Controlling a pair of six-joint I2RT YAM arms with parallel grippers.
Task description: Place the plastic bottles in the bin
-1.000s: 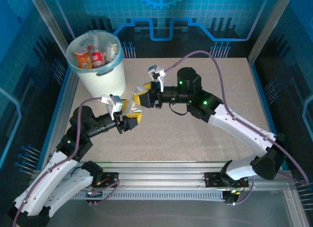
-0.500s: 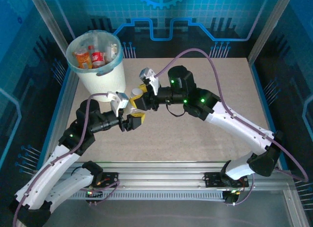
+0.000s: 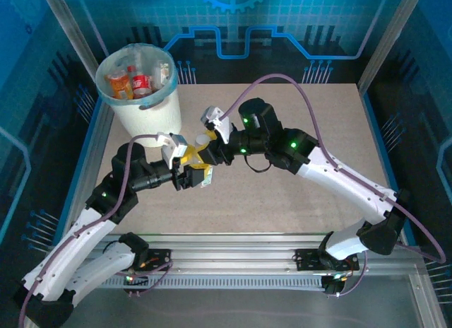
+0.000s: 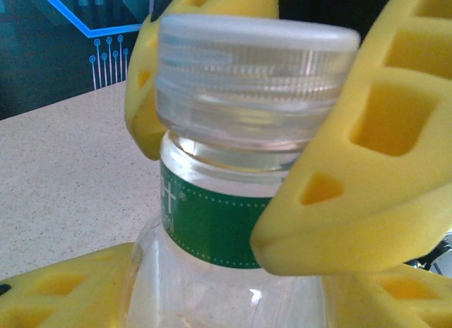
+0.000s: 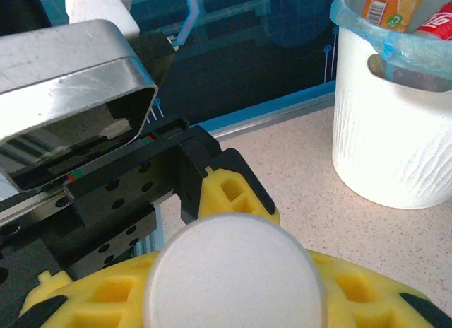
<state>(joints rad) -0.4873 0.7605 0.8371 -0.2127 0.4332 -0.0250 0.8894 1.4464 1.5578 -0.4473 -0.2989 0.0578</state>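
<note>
The right tool (image 3: pixel 206 150) is clamped under the cap (image 4: pixel 254 38) of a clear bottle (image 4: pixel 233 229) over the middle of the counter (image 3: pixel 296 109), the left tool (image 3: pixel 193 167) flanks its body, grip unclear, its long axis runs between them, and the bin (image 3: pixel 152 119) stands far-left, nearer the left arm.

Cool, even overhead light brightens the table (image 3: pixel 296 201); the surrounding walls (image 3: pixel 28 95) are dim. The arms (image 3: pixel 339 179) throw soft shadows. Close up, the bottle (image 4: pixel 233 222) shows a small glint; its cap (image 5: pixel 233 271) blurs.
</note>
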